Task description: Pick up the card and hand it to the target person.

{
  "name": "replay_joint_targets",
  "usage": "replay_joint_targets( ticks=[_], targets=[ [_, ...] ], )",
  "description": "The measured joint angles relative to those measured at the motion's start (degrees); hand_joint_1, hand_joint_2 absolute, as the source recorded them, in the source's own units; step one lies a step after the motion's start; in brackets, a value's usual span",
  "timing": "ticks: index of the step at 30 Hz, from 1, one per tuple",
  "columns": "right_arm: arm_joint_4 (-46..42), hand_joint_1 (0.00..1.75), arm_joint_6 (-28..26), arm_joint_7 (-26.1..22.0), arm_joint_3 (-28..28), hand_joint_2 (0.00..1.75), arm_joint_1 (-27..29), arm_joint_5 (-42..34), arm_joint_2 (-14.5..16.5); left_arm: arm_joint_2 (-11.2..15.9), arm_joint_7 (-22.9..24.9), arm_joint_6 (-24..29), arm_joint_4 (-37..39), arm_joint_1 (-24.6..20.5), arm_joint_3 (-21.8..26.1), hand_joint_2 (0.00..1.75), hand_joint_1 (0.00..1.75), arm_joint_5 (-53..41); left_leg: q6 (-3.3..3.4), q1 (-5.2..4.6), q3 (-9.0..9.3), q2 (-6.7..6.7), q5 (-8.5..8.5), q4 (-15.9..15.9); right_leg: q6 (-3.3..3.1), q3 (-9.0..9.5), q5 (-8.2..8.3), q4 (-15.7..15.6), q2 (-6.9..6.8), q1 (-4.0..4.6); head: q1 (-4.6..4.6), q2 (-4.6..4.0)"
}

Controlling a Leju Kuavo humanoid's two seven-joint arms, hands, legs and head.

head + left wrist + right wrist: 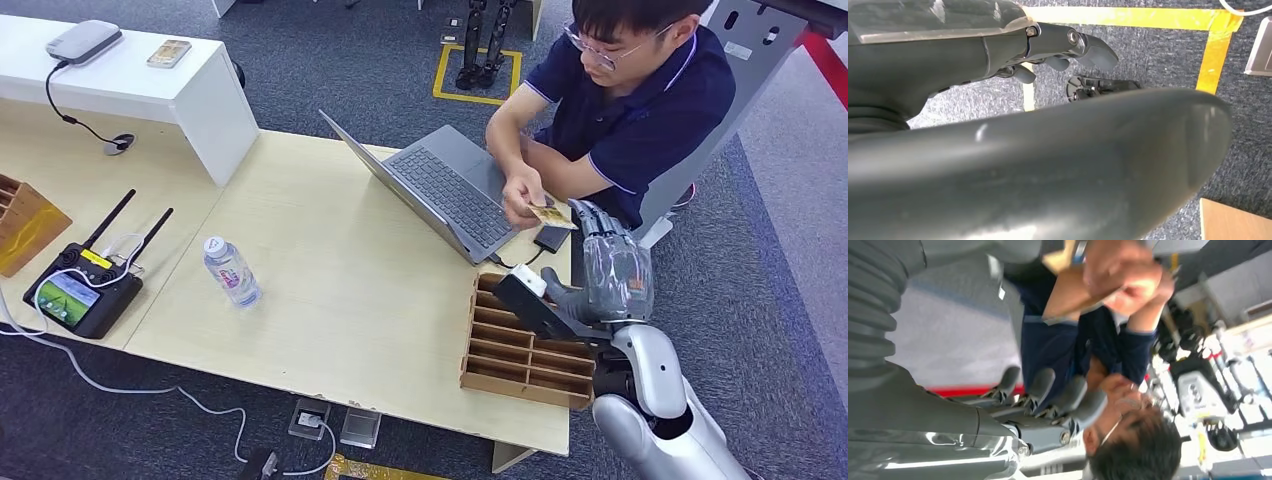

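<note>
Pale wood table point(330, 290) is carrying all the work items and running from the near edge to the far one. A person point(640, 95) in a dark blue shirt is sitting beyond the far right corner, leaning over an open grey laptop point(440, 190) lying at the far edge. A white shelf point(150, 85) is standing on the far left part. A slotted wooden rack point(525, 350) is sitting at the near right corner, and a second wooden rack point(25, 225) is sitting at the left edge. A black controller point(80, 290) with two antennas is resting near the left near edge, with a water bottle point(232, 272) standing upright just beside it. The right hand point(610, 265) is hovering above the far right corner, fingers point(1048, 390) spread and holding nothing. The person's hand point(522, 195) is pinching the card point(552, 215) just beside those fingers. The left hand point(1048, 55) is hanging over grey carpet; whether it is wide or closed cannot be told.
</note>
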Motion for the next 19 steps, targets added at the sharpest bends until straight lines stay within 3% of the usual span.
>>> replay_joint_targets(
  ticks=[4, 14, 19],
  targets=[
    [-0.1, 0.0, -1.4, -5.7, -1.4, 1.75, 1.4, -16.2, 0.1, 0.0, 0.2, 0.3, 0.0, 0.0, 0.0, 0.0, 0.0, 0.6, 0.0, 0.0, 0.0, 0.0, 0.0, 0.0, 0.0, 0.0, 0.0, 0.0, 0.0, 0.0, 0.02, 0.0],
    [-0.6, 0.0, -2.5, -7.6, -3.3, 1.75, 2.8, -20.7, 0.1, 0.0, 0.2, 0.4, 0.0, 0.0, 0.0, 0.0, 0.0, 0.8, 0.0, 0.0, 0.02, 0.0, 0.0, 0.0, 0.0, 0.0, 0.0, 0.0, 0.01, 0.0, 0.0, 0.0],
    [-1.9, 0.0, -3.3, -11.7, -4.4, 1.75, 4.7, -33.9, 0.0, 0.0, 0.3, 1.0, 0.0, 0.0, 0.0, 0.0, 0.0, 1.0, 0.0, 0.0, 0.02, 0.0, 0.0, 0.0, 0.0, -0.01, 0.0, 0.0, 0.01, 0.0, 0.0, 0.0]
  ],
)
